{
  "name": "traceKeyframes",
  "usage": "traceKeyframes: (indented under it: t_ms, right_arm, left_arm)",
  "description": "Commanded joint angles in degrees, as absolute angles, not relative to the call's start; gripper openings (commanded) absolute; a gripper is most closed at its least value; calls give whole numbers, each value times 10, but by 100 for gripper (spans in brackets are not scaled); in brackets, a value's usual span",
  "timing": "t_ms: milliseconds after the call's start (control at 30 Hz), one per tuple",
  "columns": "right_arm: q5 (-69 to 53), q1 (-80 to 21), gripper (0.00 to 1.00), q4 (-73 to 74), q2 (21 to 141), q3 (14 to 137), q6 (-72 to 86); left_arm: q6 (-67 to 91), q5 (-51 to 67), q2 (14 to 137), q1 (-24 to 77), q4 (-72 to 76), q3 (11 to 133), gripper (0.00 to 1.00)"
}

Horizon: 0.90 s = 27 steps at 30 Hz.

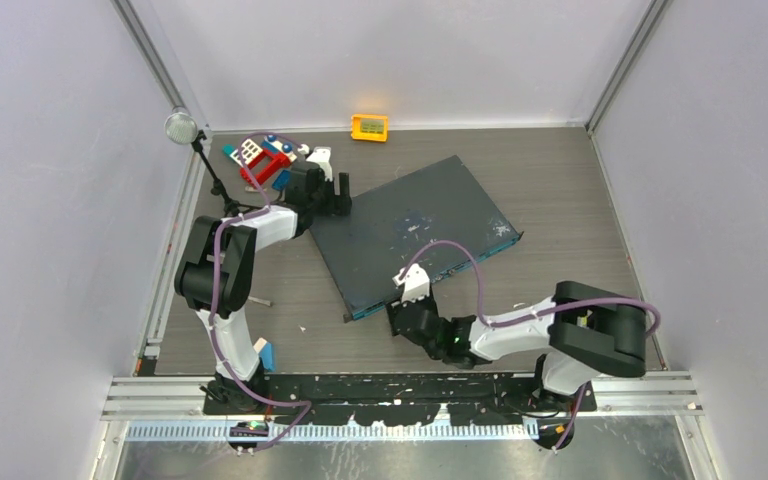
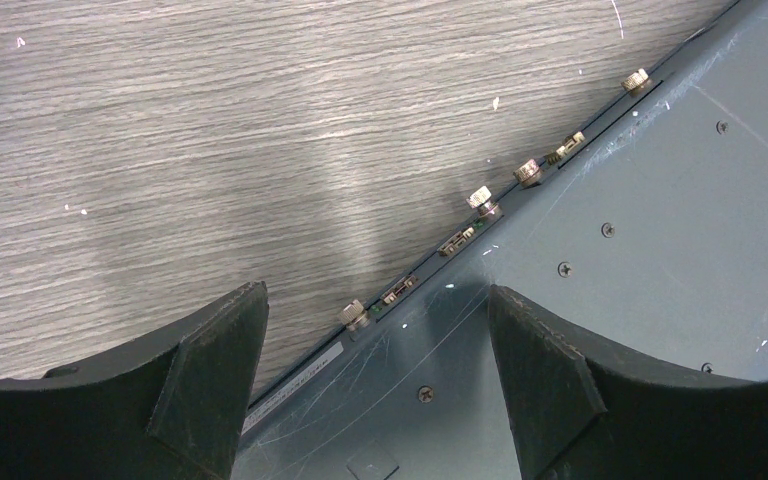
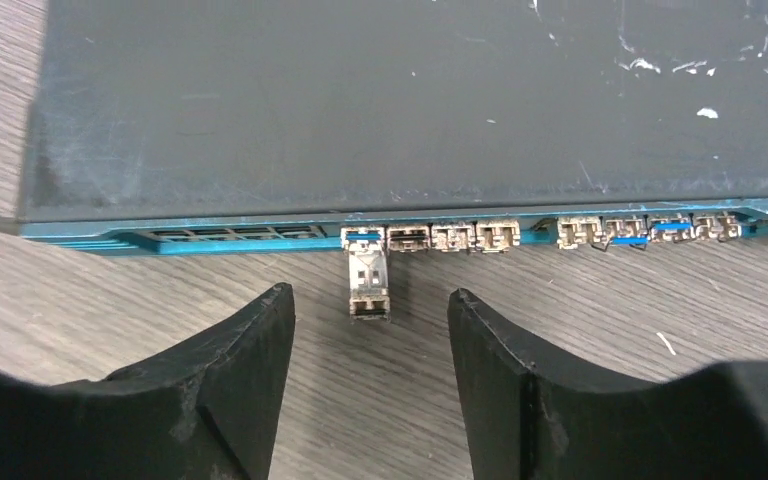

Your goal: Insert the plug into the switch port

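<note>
The switch (image 1: 415, 230) is a flat dark-grey box lying askew on the table, its teal front face (image 3: 260, 240) turned toward my right arm. A small metal plug (image 3: 368, 285) sticks out of the leftmost switch port (image 3: 362, 238) in the row of sockets. My right gripper (image 3: 370, 294) stands open just in front of it, a finger on each side, and neither finger touches the plug. My left gripper (image 2: 375, 292) is open over the switch's rear edge (image 2: 430, 270), where brass thumbscrews (image 2: 480, 198) line the back. It holds nothing.
A small orange-yellow box (image 1: 369, 127) sits at the back wall. A pile of red, white and blue toy parts (image 1: 263, 160) lies at the back left beside a round-headed stand (image 1: 181, 127). A blue piece (image 1: 265, 355) lies near the left arm's base.
</note>
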State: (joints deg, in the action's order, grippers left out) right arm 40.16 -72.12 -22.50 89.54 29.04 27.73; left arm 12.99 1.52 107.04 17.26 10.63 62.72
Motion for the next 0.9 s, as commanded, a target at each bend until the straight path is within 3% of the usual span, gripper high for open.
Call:
traceKeyframes:
  t_ms: [0, 200, 267, 433, 500, 867]
  right_arm:
    - [353, -719, 65, -194, 822, 288, 299]
    - [298, -719, 66, -124, 738, 259, 326]
    - [294, -719, 62, -118, 725, 243, 344]
    - [305, -719, 14, -155, 738, 204, 378]
    - [309, -719, 3, -190, 757, 194, 380]
    - [332, -720, 0, -219, 853, 238, 365]
  left_arm:
    - [108, 5, 1092, 179, 52, 629, 82]
    - [108, 4, 1092, 180, 52, 628, 82]
    - [108, 4, 1092, 180, 52, 628, 82]
    - [108, 4, 1092, 180, 52, 628, 83]
    - [108, 4, 1093, 180, 52, 629, 82]
    - [107, 4, 1093, 180, 51, 629, 82]
